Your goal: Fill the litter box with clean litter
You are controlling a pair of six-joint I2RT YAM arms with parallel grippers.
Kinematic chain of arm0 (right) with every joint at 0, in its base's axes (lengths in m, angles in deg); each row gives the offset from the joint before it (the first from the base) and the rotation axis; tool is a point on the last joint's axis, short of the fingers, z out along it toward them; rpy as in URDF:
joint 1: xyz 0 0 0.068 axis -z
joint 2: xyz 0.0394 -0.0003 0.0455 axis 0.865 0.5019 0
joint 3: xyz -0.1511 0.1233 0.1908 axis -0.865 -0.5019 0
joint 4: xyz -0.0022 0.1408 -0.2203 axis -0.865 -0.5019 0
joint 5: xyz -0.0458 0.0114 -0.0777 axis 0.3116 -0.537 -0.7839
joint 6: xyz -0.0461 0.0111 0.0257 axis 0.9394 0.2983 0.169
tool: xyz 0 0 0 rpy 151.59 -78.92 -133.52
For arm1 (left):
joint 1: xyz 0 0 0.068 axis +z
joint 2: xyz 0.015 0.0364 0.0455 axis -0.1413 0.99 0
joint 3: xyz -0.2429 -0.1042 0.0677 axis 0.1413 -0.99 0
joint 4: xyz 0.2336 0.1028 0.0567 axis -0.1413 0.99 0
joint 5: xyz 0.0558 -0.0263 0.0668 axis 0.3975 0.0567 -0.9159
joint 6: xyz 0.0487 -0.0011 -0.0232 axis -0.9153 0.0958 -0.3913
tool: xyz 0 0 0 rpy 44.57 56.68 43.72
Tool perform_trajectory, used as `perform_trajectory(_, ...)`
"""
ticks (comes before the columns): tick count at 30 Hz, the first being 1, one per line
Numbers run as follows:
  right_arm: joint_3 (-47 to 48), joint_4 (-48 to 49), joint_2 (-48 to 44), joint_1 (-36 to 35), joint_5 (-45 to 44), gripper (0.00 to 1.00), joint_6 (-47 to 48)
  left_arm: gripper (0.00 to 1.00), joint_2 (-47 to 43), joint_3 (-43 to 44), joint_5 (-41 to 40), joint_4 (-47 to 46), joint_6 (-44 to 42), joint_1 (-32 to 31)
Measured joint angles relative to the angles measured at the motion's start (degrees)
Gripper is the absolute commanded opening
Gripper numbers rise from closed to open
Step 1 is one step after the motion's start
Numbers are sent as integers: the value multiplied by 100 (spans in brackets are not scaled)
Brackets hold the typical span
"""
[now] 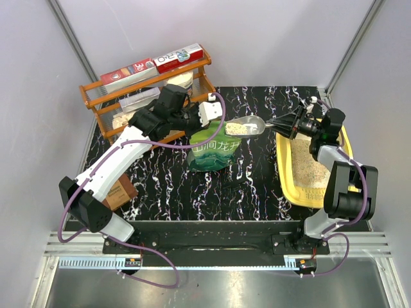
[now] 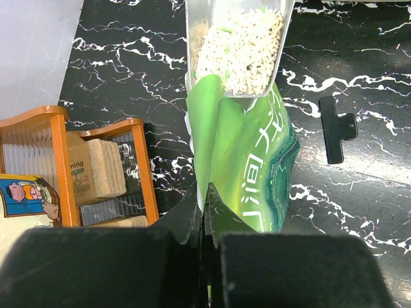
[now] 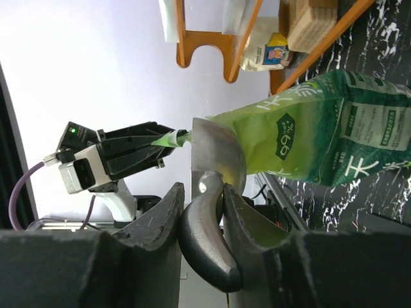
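The green litter pouch (image 1: 214,149) stands upright mid-table. My left gripper (image 1: 215,115) is shut on its top edge, seen in the left wrist view (image 2: 207,212) pinching the green film (image 2: 247,167). My right gripper (image 1: 287,124) is shut on the handle of the grey scoop (image 1: 246,128), which is level above the pouch mouth and about half full of pale clean litter (image 2: 239,48). The right wrist view shows the scoop handle (image 3: 205,244) between the fingers. The yellow litter box (image 1: 287,181) lies at the right table edge with litter (image 1: 309,163) inside it.
An orange wire rack (image 1: 109,96) with boxes stands at the back left. A black clip (image 2: 337,126) lies on the table right of the pouch. A brown box (image 1: 120,192) sits by the left arm.
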Motion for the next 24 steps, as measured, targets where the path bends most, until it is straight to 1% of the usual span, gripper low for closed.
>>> perform_trajectory(3,-138,914,142,11,13,0,-649,0,0,0,-9,0,-2,0)
perform_trajectory(9,-197,1762,321,42,35,0,-1333,0,0,0,-24,2,-22,0)
perform_trajectory(14,-28,2127,446,63,26,0,-1770,0,0,0,-31,4,-22,0)
perform_trajectory(17,271,1967,448,83,-66,0,-1646,0,0,0,-42,4,-20,0)
perform_trajectory(21,785,2424,942,142,-133,0,-1941,0,0,0,-39,11,-17,0)
perform_trajectory(24,850,2426,1154,358,-114,0,-2100,0,0,0,-39,11,-17,0)
